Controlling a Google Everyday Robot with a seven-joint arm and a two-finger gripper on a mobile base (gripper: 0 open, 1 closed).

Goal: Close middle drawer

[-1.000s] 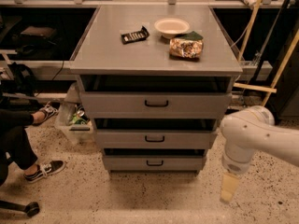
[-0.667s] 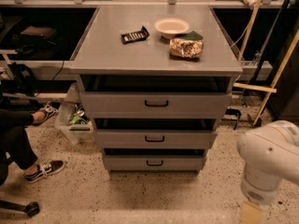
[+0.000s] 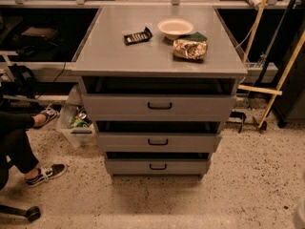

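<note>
so, you have no gripper in view to steer by: it sits outside the picture, and i cannot tell whether its fingers are wide or narrow. only a pale sliver (image 3: 301,217) at the lower right corner hints at the arm, so judge the drawer as lying up and to the left of it.

the middle drawer (image 3: 158,136) is the second of three stacked fronts in the grey metal cabinet (image 3: 143,56), between the top drawer (image 3: 159,112) with its taller, wider face and the narrower bottom drawer (image 3: 157,162). it stands pulled out a little toward you, with a dark gap showing above its front. its long axis runs left to right across the view, and its travel runs straight back into the cabinet, away from the camera. your push should probably meet the flat face squarely, near the small black bar handle (image 3: 157,141) at its centre.

the front is plain, smooth, matte sheet metal with crisp edges, so expect little grip on it. on the cabinet top rest a shallow pale bowl (image 3: 175,27), a crinkly snack bag (image 3: 190,48) and a dark wrapped bar (image 3: 137,36). the floor (image 3: 248,185) is speckled stone.
</note>
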